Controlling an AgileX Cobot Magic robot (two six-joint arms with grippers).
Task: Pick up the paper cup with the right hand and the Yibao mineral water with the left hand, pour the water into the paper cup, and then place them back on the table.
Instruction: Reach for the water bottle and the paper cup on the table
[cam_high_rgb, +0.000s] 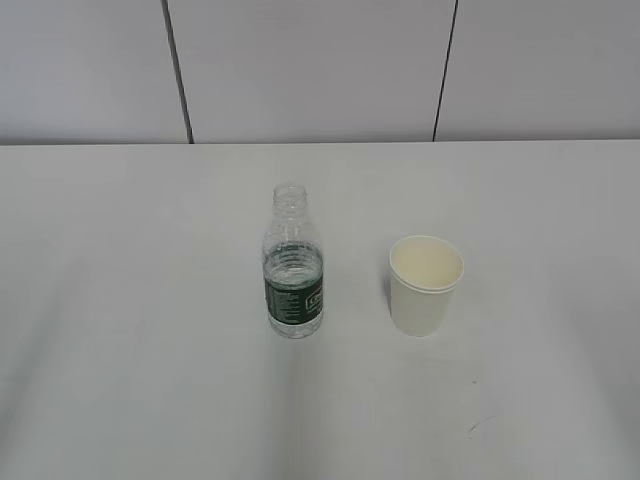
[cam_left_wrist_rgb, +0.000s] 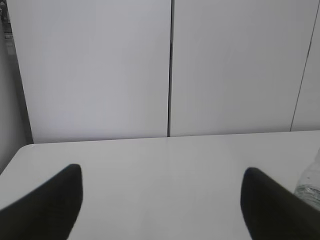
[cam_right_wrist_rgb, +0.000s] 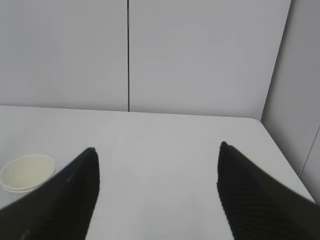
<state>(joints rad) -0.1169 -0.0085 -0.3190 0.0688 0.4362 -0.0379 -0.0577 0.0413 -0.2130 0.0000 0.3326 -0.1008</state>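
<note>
The Yibao mineral water bottle (cam_high_rgb: 293, 265), clear with a dark green label and no cap, stands upright on the white table (cam_high_rgb: 130, 300) near the middle. The cream-white paper cup (cam_high_rgb: 426, 284) stands upright to its right, apart from it. Neither arm shows in the exterior view. My left gripper (cam_left_wrist_rgb: 162, 175) is open and empty; the bottle's edge (cam_left_wrist_rgb: 311, 184) shows at the far right behind its right finger. My right gripper (cam_right_wrist_rgb: 157, 152) is open and empty; the paper cup (cam_right_wrist_rgb: 26, 172) sits at the far left beside its left finger.
A grey panelled wall (cam_high_rgb: 320, 70) with dark vertical seams runs behind the table's far edge. In the right wrist view the table's right edge (cam_right_wrist_rgb: 280, 150) lies close to a side wall.
</note>
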